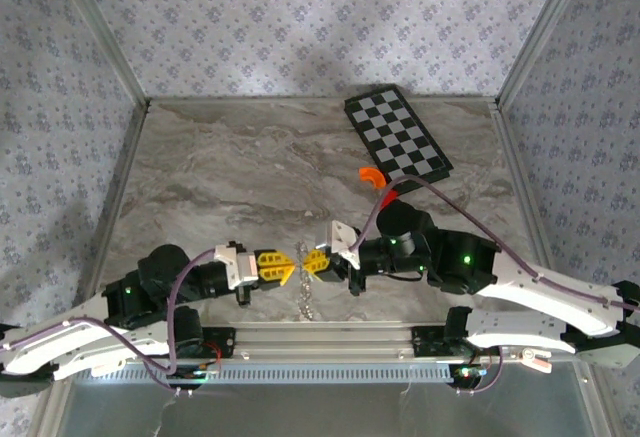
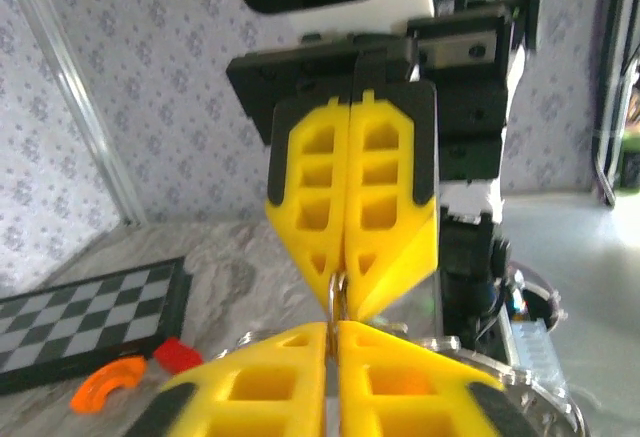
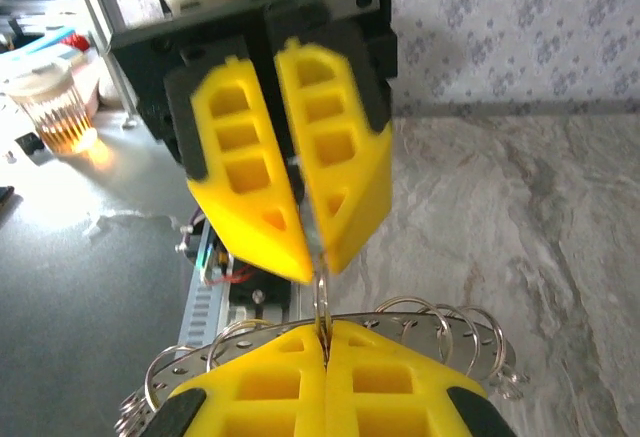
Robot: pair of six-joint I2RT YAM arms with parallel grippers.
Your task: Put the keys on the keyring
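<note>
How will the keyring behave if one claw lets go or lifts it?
Likely stiff: the keyring keeps its shape where the left claw and right claw meet. Probably light, since its loops are thin wire. It may swing and snag, with many small loops around its edge.

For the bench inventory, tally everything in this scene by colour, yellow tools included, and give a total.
Black-and-white: 1, the checkered board
Orange: 1, the curved piece
Red: 1, the small block
Silvery: 1, the keyring held between the tools
Yellow: 2, the left tool and the right tool
Total: 6
</note>
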